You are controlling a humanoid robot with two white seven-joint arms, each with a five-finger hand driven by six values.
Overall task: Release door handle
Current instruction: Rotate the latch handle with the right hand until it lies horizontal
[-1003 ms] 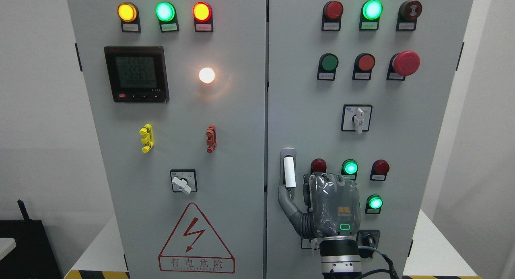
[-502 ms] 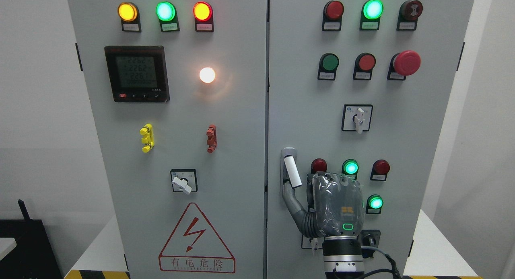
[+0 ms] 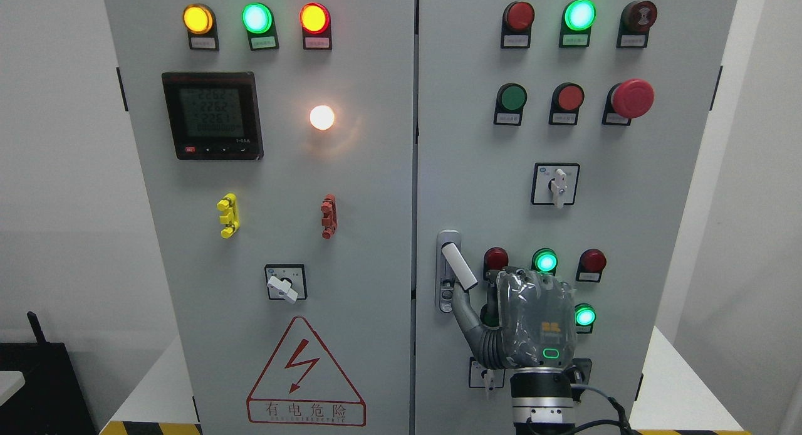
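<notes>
1. You are looking straight at a grey electrical cabinet (image 3: 376, 190) with two doors, standing on a white tabletop (image 3: 680, 391) that is showing at the lower right.
2. Your right hand (image 3: 532, 322) is coming up from the bottom edge, right of the middle, with its back facing the camera in front of the lower part of the right door (image 3: 626, 203).
3. The door handle (image 3: 448, 272) is sitting near the left edge of the right door, about level with the lower row of lamps: a silver plate standing upright.
4. The thumb is reaching up and to the left, and its tip is at the lower end of the handle's white lever, which is lying across the handle plate, tilted rather than upright. You cannot tell whether the thumb is touching the plate.
5. The other fingers (image 3: 529, 279) are curled in, closing on nothing; their tips are hidden behind the back of the hand.
6. A dark red lamp (image 3: 495, 258), a lit green lamp (image 3: 545, 261) and another red lamp (image 3: 592, 261) are showing just above the hand, and a second lit green lamp (image 3: 584, 314) is glowing just to its right.
7. A rotary switch (image 3: 556, 184) with a white knob is sitting higher on the same door.
8. The left arm is not showing anywhere.
</notes>
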